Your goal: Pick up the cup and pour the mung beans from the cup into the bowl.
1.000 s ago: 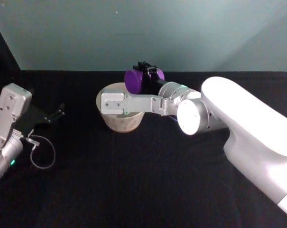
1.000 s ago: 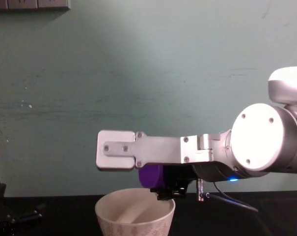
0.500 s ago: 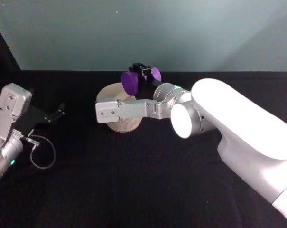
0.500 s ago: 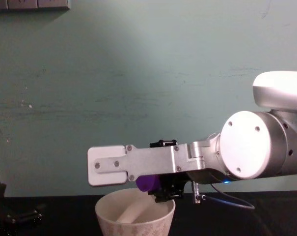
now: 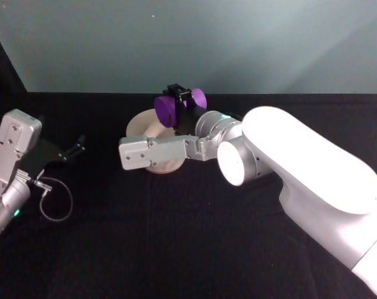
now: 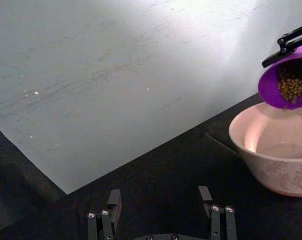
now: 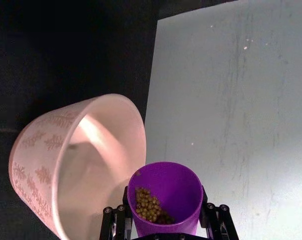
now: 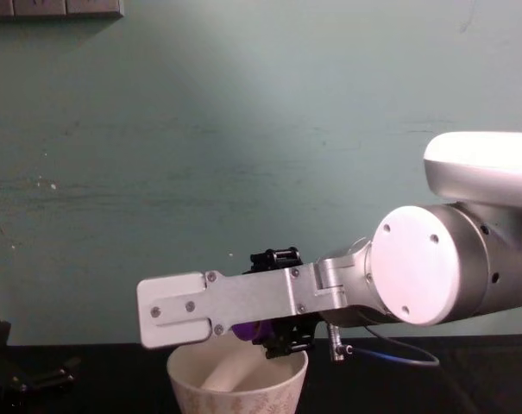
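A: Where was the cup [image 5: 165, 111] seen?
B: Held up off the black table [image 5: 176, 243], above the far rim of the bowl [image 6: 275, 175]. It was tipped hard onto its side, w/ the mouth turned twd the robot's left & a bit downward. The mung beans [image 7: 148, 205] were seen heaped inside, against the lower wall near the lip.
A: And the right gripper [image 5: 183, 103]?
B: It was clamped round the cup's body, one black finger on each side, closed only as far as the cup's width allowed.
A: The bowl itself?
B: It was stood upright on the table, left of centre. In the head view it was partly hidden by the right arm's grey forearm link, which was stretched across in front of it.
A: Left gripper [image 6: 160, 220]?
B: It was parked low at the table's left side, well apart from the bowl. Its fingers were spread wide w/ nothing btwn them.
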`<state>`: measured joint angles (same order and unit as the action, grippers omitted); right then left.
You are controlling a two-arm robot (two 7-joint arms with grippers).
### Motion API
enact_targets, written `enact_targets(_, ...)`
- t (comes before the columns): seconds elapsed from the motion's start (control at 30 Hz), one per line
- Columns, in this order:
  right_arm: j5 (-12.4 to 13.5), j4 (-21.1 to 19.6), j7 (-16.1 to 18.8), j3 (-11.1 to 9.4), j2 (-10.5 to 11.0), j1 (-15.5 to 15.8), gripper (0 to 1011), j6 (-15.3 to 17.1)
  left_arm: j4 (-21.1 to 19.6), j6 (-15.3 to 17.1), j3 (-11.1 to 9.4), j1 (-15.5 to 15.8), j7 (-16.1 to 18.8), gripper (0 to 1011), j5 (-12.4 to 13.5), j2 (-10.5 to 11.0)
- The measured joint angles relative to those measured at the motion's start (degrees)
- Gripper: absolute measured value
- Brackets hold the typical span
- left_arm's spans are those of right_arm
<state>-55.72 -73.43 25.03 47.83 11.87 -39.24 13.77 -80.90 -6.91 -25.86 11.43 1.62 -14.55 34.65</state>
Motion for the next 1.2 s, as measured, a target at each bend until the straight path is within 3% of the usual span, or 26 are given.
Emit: enact_targets(1.2, -6.78, 0.1, 0.46, 1.29, -0.14, 0.23, 731, -0.21, 0.0, 0.0, 0.0, 0.0, 0.0, 1000, 0.0, 0.0)
